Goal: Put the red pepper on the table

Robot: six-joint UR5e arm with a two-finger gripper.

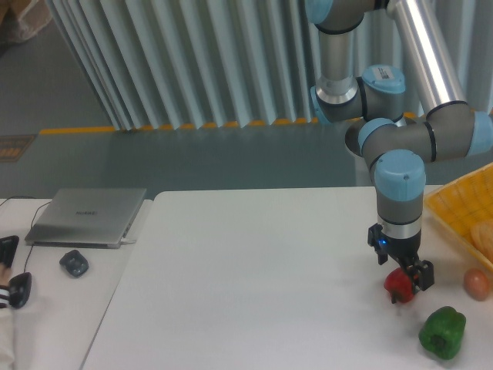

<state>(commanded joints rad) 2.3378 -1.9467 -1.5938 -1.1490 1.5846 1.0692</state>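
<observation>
The red pepper point(398, 286) is small, glossy and lumpy, and it rests on the white table point(254, 277) near the right side. My gripper point(402, 271) hangs straight down just above it, its fingers spread open on either side of the pepper's top. One dark finger point(424, 273) shows to the pepper's upper right. The pepper's left side is free of the gripper.
A green pepper point(442, 332) lies to the front right of the red one. A small orange-pink fruit point(476, 283) sits beside the yellow basket point(454, 210) at the right edge. A laptop point(86, 216), two mice and a person's hand lie on the left desk.
</observation>
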